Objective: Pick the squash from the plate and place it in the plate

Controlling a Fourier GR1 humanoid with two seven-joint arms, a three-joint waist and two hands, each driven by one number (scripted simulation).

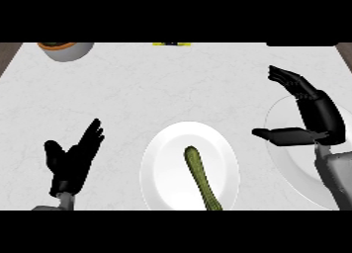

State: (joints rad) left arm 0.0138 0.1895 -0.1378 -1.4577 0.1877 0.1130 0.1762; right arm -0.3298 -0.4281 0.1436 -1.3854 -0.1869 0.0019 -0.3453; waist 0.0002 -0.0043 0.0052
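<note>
The squash [201, 178] lies on the near plate [160, 163]. The right hand [318, 116], fingers spread, partly hides the right plate [281, 118]. The left hand [75, 158] rests open.

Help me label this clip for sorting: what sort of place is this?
Probably a kitchen counter: a white marble-look top, two white plates, the nearer holding a green squash, and a bowl at the far edge.

You're getting bright, even light over the white counter [171, 84], source unclear. No hard shadows are showing; faint shading is sitting under the plate [158, 163] rim toward 9 o'clock. No glare is washing out anything.
</note>
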